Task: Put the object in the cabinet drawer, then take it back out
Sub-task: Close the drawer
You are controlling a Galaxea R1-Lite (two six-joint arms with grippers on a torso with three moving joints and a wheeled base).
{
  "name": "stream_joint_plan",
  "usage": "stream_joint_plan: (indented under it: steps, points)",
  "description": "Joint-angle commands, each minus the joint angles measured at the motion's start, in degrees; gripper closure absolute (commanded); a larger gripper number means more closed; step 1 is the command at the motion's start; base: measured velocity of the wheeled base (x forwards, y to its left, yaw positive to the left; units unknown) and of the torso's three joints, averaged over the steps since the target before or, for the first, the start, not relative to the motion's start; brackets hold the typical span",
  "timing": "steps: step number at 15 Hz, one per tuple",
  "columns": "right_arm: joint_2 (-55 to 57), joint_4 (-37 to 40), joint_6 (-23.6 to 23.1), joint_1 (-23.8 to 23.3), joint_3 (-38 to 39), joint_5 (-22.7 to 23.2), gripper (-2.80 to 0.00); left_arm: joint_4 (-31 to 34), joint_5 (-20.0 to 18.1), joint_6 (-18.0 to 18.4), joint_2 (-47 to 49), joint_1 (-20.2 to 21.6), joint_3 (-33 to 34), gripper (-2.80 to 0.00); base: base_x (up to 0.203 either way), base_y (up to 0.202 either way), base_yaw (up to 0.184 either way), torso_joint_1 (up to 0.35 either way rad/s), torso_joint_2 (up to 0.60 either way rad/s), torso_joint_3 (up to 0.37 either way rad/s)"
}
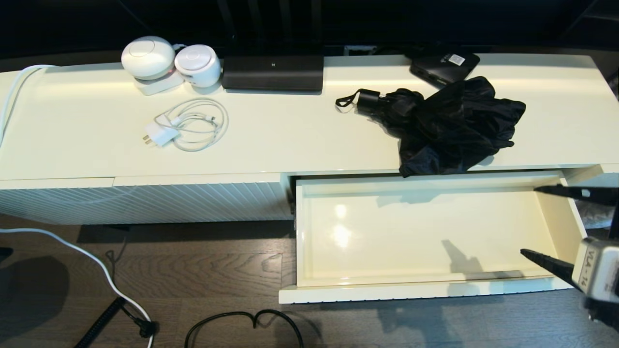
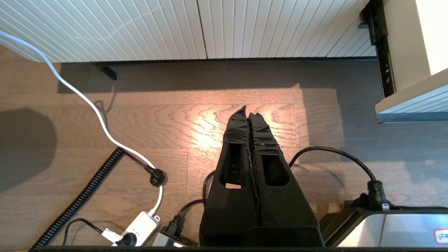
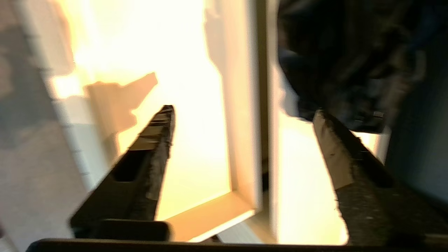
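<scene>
Floor cables (image 1: 242, 319) nearest, at 6 o'clock in the head view; dark wood floor (image 1: 193, 270) beneath.

Right gripper (image 1: 537, 222) at 4 o'clock, jaws spread wide and empty, one fingertip over the drawer's back right corner, the other over its floor just inside the right wall. Left gripper (image 2: 247, 113) parked low over the floor beside the ribbed panel (image 2: 196, 28), fingers pressed together, holding nothing.

Cabinet drawer (image 1: 309, 232) pulled fully out at 5 o'clock, glossy inside bare. Handle not visible from here.

Umbrella (image 1: 449, 125) on the cabinet top (image 1: 290, 140) at 2 o'clock, just behind the drawer opening: bunched fabric spilling over the top's front edge, short handle and wrist loop pointing toward 9 o'clock. Apart from the right gripper, no contact.

Beyond it, flat black box (image 1: 445, 65) at 1 o'clock, touching or nearly touching the fabric. Long black device (image 1: 273, 72) at 12 o'clock. Coiled white charger cable (image 1: 188, 128) at 10 o'clock; two white round units (image 1: 169, 60) at 11 o'clock.

Judged step: withdraw from the umbrella, already taken back out and let go on the cabinet top.

To do well: rise clear of the drawer wall before moving away from the umbrella. Aim for the thick middle of the bundle, not the loose overhanging hem; thin fabric alone likely to slip or trail. Keep jaws wide until well clear of the fabric, then close. Stay off the black box behind.
</scene>
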Motion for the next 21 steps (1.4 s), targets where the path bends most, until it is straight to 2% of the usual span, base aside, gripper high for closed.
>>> stream_joint_plan:
  steps: [1,3,6,7,10,14,21]
  points:
    - [-0.43,0.67,0.59,1.34,3.11,0.21,0.00,-0.02,-0.01,-0.04,-0.08,-0.05,0.00,0.00,0.000,0.000,0.000,0.000,0.00,0.000]
    - [1.73,0.39,3.19,2.06,5.36,1.14,0.00,-0.02,-0.01,-0.04,-0.10,0.02,0.00,0.00,0.000,0.000,0.000,0.000,0.00,0.000]
    - [4.11,0.20,10.13,7.64,8.08,1.77,0.00,-0.02,-0.01,-0.04,-0.10,-0.05,0.00,0.00,0.000,0.000,0.000,0.000,0.00,0.000]
    - [4.38,0.19,11.27,7.95,8.62,2.79,0.00,-0.02,-0.01,-0.04,-0.10,-0.05,0.00,0.00,0.000,0.000,0.000,0.000,0.00,0.000]
    - [6.19,0.06,11.32,8.73,9.69,4.91,0.00,-0.02,-0.01,-0.04,-0.10,-0.05,0.00,0.00,0.000,0.000,0.000,0.000,0.00,0.000]
    - [8.51,-3.78,10.83,9.36,12.51,4.32,0.00,-0.02,-0.01,-0.04,-0.10,-0.05,-0.08,0.00,0.000,0.000,0.000,0.000,0.00,0.000]
    - [9.95,-4.61,10.69,10.54,15.36,4.27,0.00,-0.02,-0.01,-0.04,-0.10,0.04,0.00,0.00,0.000,0.000,0.000,0.000,0.00,0.000]
